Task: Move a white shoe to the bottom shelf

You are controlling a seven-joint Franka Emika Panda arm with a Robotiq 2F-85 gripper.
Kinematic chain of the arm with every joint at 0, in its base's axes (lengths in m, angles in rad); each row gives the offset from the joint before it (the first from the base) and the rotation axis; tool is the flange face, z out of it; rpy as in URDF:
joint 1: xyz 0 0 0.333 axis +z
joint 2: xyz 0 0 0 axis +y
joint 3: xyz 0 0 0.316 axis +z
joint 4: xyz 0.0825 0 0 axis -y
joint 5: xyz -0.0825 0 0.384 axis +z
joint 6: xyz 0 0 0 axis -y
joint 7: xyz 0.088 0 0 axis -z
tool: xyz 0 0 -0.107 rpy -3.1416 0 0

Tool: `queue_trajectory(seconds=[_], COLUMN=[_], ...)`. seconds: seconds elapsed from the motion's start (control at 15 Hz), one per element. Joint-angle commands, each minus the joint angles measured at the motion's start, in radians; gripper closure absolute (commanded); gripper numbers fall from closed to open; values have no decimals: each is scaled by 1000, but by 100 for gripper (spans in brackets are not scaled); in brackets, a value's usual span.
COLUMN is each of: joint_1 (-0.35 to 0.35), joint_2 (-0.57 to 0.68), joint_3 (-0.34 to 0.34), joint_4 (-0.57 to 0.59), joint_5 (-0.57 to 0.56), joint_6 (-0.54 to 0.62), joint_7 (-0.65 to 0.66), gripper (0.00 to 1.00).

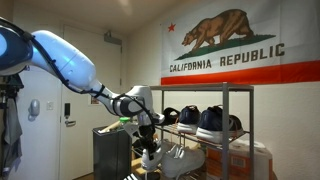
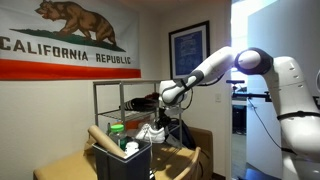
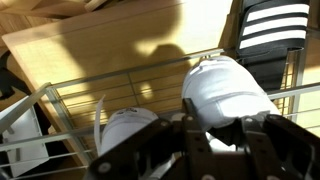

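My gripper (image 1: 148, 132) is at the end of the grey shoe rack (image 1: 226, 100). In the wrist view my gripper (image 3: 220, 125) has its fingers on either side of the heel end of a white shoe (image 3: 225, 85) and is shut on it. That shoe rests under the gripper in both exterior views (image 1: 150, 154) (image 2: 150, 132). The second white shoe (image 3: 125, 132) lies beside it; it also shows in an exterior view (image 1: 186, 160) on a lower tier. Wire shelf bars (image 3: 130, 80) run under the shoes. I cannot make out the bottom shelf clearly.
Dark navy white-soled shoes (image 1: 212, 122) sit on a higher tier. A black bin (image 2: 125, 160) with bottles and a roll stands in front of the rack (image 2: 110, 85). A wooden surface (image 3: 110, 45) lies beyond the rack. A flag hangs on the wall (image 1: 240, 50).
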Motion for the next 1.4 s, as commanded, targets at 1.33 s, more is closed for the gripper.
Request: queue_trajectory(seconds=[1.33], joint_1=[25], joint_2=[-365], joint_3=[24], joint_4=[-214], joint_5=[-170], joint_6=[-355], joint_7=[226], gripper=[95])
